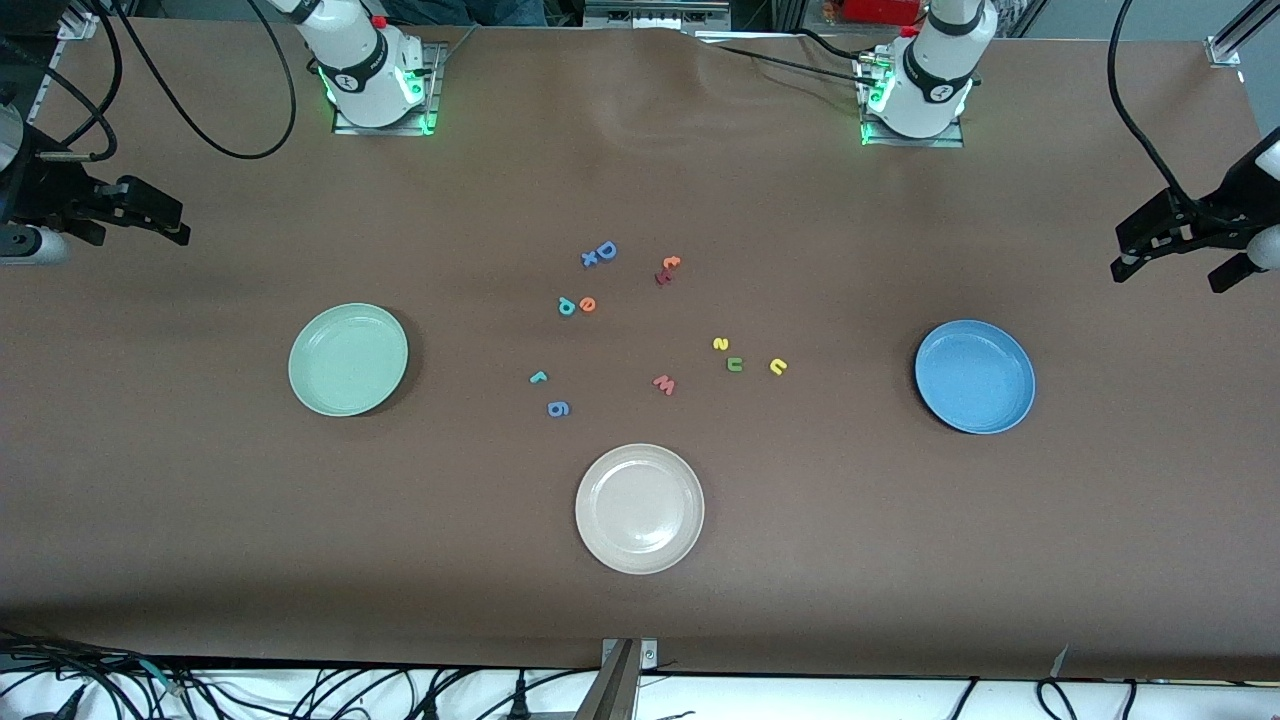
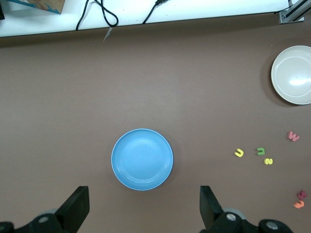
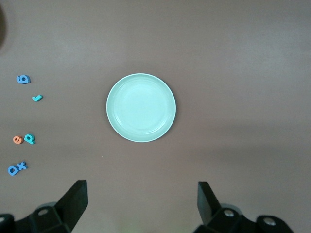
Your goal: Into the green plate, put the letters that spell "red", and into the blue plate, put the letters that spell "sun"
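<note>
Waiting at the table's two ends, the right gripper (image 1: 160, 222) and left gripper (image 1: 1145, 245) hang with jaws wide open and empty. The letters lie between the green plate (image 1: 348, 359) and the blue plate (image 1: 975, 376), among them the teal "r" (image 1: 538, 377), orange "e" (image 1: 588, 304) and teal "d" (image 1: 566, 306) toward the green plate, so the right arm is nearer; the yellow "s" (image 1: 721, 344), green arch (image 1: 735, 364) and yellow arch (image 1: 778, 367) toward the blue plate.

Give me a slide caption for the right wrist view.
Open right gripper over bare table beside the empty green plate, with the teal r, orange e and teal d unsorted.
</note>
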`<action>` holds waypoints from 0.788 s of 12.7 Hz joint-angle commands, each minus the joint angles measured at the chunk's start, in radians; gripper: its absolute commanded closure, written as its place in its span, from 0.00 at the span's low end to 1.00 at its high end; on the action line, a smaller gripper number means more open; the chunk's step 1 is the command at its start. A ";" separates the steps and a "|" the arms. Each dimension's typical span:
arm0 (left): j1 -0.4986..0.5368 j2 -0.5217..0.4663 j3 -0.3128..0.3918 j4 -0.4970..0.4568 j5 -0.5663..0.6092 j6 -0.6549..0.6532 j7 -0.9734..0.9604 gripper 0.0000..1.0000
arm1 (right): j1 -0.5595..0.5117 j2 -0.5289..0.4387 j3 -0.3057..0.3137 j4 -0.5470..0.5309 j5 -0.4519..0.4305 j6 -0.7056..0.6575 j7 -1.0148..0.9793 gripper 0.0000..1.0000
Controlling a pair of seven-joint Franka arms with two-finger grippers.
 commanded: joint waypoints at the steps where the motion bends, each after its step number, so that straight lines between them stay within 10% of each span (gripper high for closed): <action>1: 0.014 -0.022 -0.016 -0.018 0.010 0.011 -0.002 0.00 | 0.000 -0.010 0.006 -0.007 -0.015 -0.002 -0.003 0.00; 10: 0.031 -0.015 -0.012 -0.022 0.012 0.014 0.004 0.00 | 0.000 -0.012 0.004 -0.006 -0.015 -0.015 -0.005 0.00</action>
